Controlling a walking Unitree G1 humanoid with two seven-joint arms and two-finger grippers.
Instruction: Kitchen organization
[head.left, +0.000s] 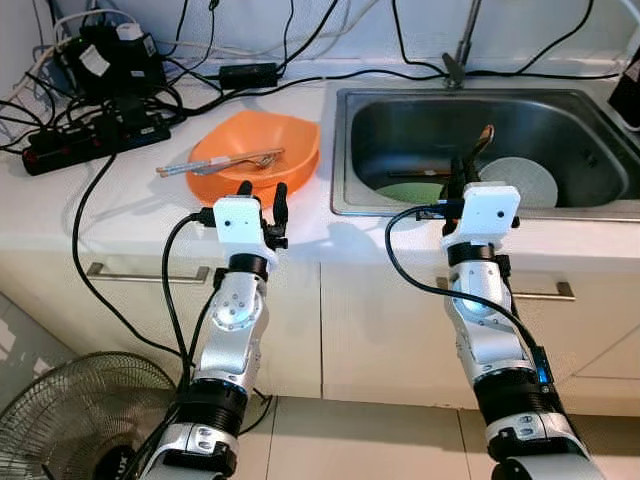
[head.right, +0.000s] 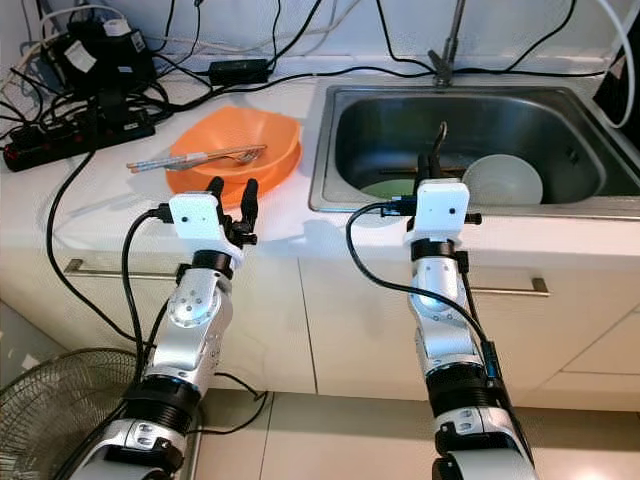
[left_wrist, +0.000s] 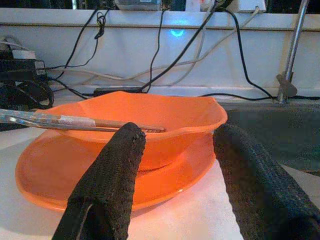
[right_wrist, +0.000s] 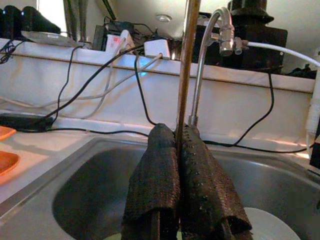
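Right gripper (right_wrist: 176, 150), fingers clamped on upright wooden utensil (right_wrist: 185, 65) above sink (head.left: 350, 195): lift straight, clear the rim, carry toward orange bowl (head.left: 262, 150) on counter (head.left: 120, 200); left gripper (head.left: 262, 192) spread empty beside bowl.

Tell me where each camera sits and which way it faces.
Eye views: on the head, looking down at counter, sink and both arms.
Left wrist view: along the open left gripper toward the orange bowl.
Right wrist view: along the right gripper, shut on a spoon, toward the faucet.
Shared: eye and left wrist views show the bowl.
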